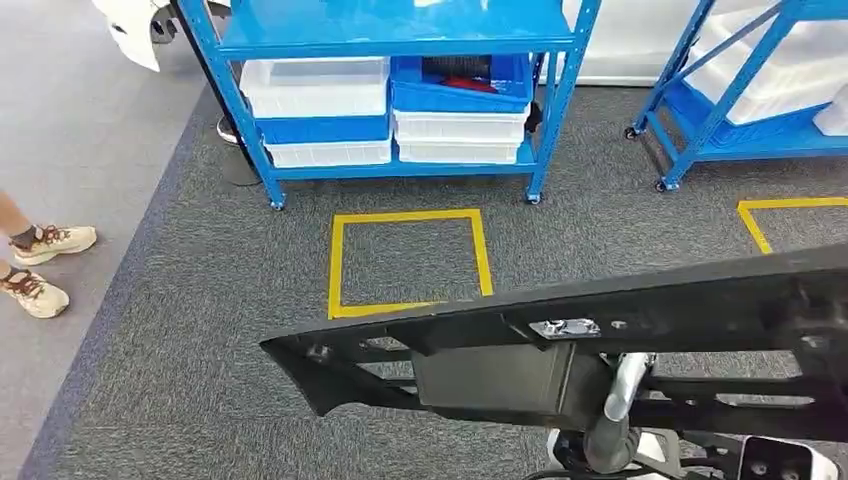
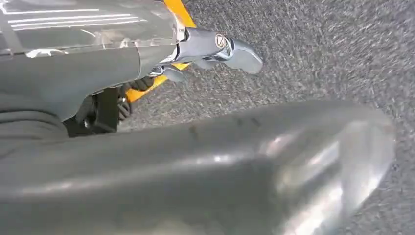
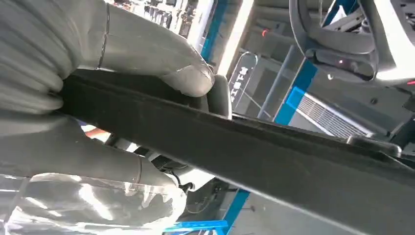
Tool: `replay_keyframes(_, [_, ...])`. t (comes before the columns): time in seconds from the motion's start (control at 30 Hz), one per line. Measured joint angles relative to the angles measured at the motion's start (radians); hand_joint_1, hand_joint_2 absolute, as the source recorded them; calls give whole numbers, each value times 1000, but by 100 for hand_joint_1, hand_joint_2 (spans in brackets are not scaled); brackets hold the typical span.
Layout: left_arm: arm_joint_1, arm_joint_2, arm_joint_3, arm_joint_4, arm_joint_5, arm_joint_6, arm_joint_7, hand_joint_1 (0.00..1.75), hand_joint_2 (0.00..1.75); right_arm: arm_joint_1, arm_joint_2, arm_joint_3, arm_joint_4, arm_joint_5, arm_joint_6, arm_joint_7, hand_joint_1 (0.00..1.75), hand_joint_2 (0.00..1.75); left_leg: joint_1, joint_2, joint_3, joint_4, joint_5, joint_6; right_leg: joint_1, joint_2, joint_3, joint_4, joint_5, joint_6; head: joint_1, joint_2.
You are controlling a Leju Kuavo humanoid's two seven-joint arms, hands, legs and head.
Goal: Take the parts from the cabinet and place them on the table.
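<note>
So, left to right:
person: 2 shoes (image 1: 38, 268) at grey floor edge, far left
cabinet (image 1: 400, 90): blue, white bins, wheeled
part (image 1: 600, 330): long black frame, low across head view
left hand (image 2: 215, 49): state can't tell
right hand (image 3: 98, 98): clamps the part

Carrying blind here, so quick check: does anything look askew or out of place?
The long black part rides slanted across the head view, its left end lower. The right hand grips its edge. In the cabinet, one blue bin sits tilted on the white bins.
</note>
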Motion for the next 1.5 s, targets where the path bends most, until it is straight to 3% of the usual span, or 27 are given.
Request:
replay_keyframes(0.03, [1,0,2,0,0,-1,0,0,0,0,0,0,0,-2,1,0,175,175,2,0,-24,48,-5,-2,0,3,-2,2,1,1,0,0])
replay_keyframes(0.07, [2,1,2,0,0,-2,0,0,0,-1,0,0,0,-3,1,0,175,175,4,0,-21,39,16,-4,-1,9,-2,3,1,2,0,0])
replay_keyframes(0.17, [2,4,3,0,1,-3,0,0,0,-4,0,0,-1,-8,1,0,175,175,11,-16,88,-195,149,-3,-3,33,-3,15,1,7,0,0])
replay_keyframes(0.2, [3,5,3,0,1,-3,0,0,0,-5,0,0,-1,-12,3,0,175,175,14,-55,109,-243,143,0,-2,39,-8,18,1,13,0,0])
replay_keyframes(0.23, [3,6,3,0,0,-3,0,0,0,-8,0,0,-1,-13,4,0,175,175,11,-61,107,-259,141,4,2,50,-16,25,3,21,0,0])
replay_keyframes(0.33, [2,6,3,0,0,-4,3,0,0,-4,0,0,-5,-3,7,0,175,175,6,-37,105,-257,150,21,-2,73,-25,16,18,45,0,0])
replay_keyframes(0.37, [1,5,4,0,3,-4,4,0,0,-3,0,0,-9,2,5,0,175,175,13,-25,106,-266,159,32,-5,66,-28,23,13,47,0,0])
replay_keyframes(0.4, [1,5,4,0,0,-4,5,0,0,-5,0,0,-10,5,2,0,175,175,13,-16,104,-266,161,37,-3,40,-38,49,-10,50,0,0])
replay_keyframes(0.5, [4,6,5,0,0,-4,6,0,0,-4,0,0,-11,10,2,0,175,175,9,10,95,-265,164,43,-4,12,-140,268,-126,60,0,0])
replay_keyframes(0.57, [4,6,9,0,1,-4,7,0,0,-4,0,0,-12,20,-1,0,175,175,7,30,93,-264,164,43,-4,10,-160,321,-127,61,0,0])
replay_keyframes(0.6, [3,6,11,0,0,-5,9,0,0,-4,0,0,-12,27,-5,0,175,175,7,36,94,-264,164,43,-4,8,-149,301,-112,61,0,0])
replay_keyframes(0.67, [0,5,14,0,0,-10,16,0,0,-3,-2,3,-23,45,-25,0,175,175,6,55,97,-262,161,39,-2,-15,-46,113,-19,51,0,0])
replay_keyframes(0.7, [0,5,15,0,0,-11,19,0,0,-4,-2,7,-29,55,-40,0,175,175,3,60,99,-262,159,36,3,-57,-7,41,-4,43,0,0])
replay_keyframes(0.73, [0,4,17,0,1,-12,21,0,0,-7,-4,14,-36,71,-59,0,175,175,-6,67,97,-255,154,27,17,-81,0,15,-15,34,0,0])
replay_keyframes(0.87, [-5,4,19,0,1,-20,52,0,0,-5,-17,40,-60,102,-116,0,175,175,-6,101,103,-261,150,7,12,-35,-8,11,-4,11,0,0])
replay_keyframes(0.9, [-8,5,19,0,1,-22,55,0,0,-5,-20,47,-67,105,-123,0,175,175,0,74,101,-250,137,2,7,-28,-6,6,0,6,0,0])
replay_keyframes(0.97, [-8,3,19,0,0,-24,57,0,0,-8,-24,61,-74,108,-130,0,175,175,3,19,47,-131,60,-3,7,-10,-10,6,3,-3,0,0])
replay_keyframes(1.03, [-3,0,19,0,0,-24,58,0,0,-7,-28,67,-76,110,-130,0,175,175,4,4,-27,28,1,-7,9,16,-14,7,5,-6,0,0])
replay_keyframes(1.07, [-1,0,19,0,0,-23,58,0,0,-6,-30,72,-76,110,-130,0,175,175,4,1,-41,55,6,-7,9,30,-15,9,5,-6,0,0])
replay_keyframes(1.1, [-1,0,19,0,0,-23,57,0,0,-6,-32,76,-76,110,-130,0,175,175,4,1,-31,30,34,-6,9,44,-15,11,6,-6,0,0])
replay_keyframes(1.17, [-3,0,19,0,0,-24,56,0,0,-6,-35,77,-76,111,-131,0,175,175,4,-12,39,-123,128,1,8,68,-14,17,5,-3,0,0])
replay_keyframes(1.2, [-4,0,19,0,0,-24,55,0,0,-6,-37,77,-76,110,-132,0,175,175,4,-44,74,-204,163,6,7,78,-15,19,4,-1,0,0])
replay_keyframes(1.23, [-5,0,19,0,0,-21,54,0,0,-8,-39,78,-76,107,-135,0,175,175,6,-81,88,-245,151,11,13,88,-20,25,4,7,0,0])
replay_keyframes(1.33, [-9,0,19,0,0,-6,54,0,0,-6,-50,85,-76,91,-145,0,175,175,-2,-57,90,-250,153,23,2,116,-30,17,15,29,0,0])
replay_keyframes(1.37, [-11,-1,20,0,1,-3,55,0,0,-6,-53,85,-76,88,-146,0,175,175,5,-47,93,-261,160,32,7,127,-33,15,19,36,0,0])
replay_keyframes(1.43, [-13,-5,20,0,6,-2,56,0,0,-7,-61,86,-77,82,-146,0,175,175,9,-23,96,-273,170,45,9,45,-55,63,-20,41,0,0])
replay_keyframes(1.5, [-8,-5,21,0,11,-1,56,0,0,-6,-65,87,-77,81,-148,0,175,175,5,1,94,-273,169,48,3,16,-126,213,-99,49,0,0])
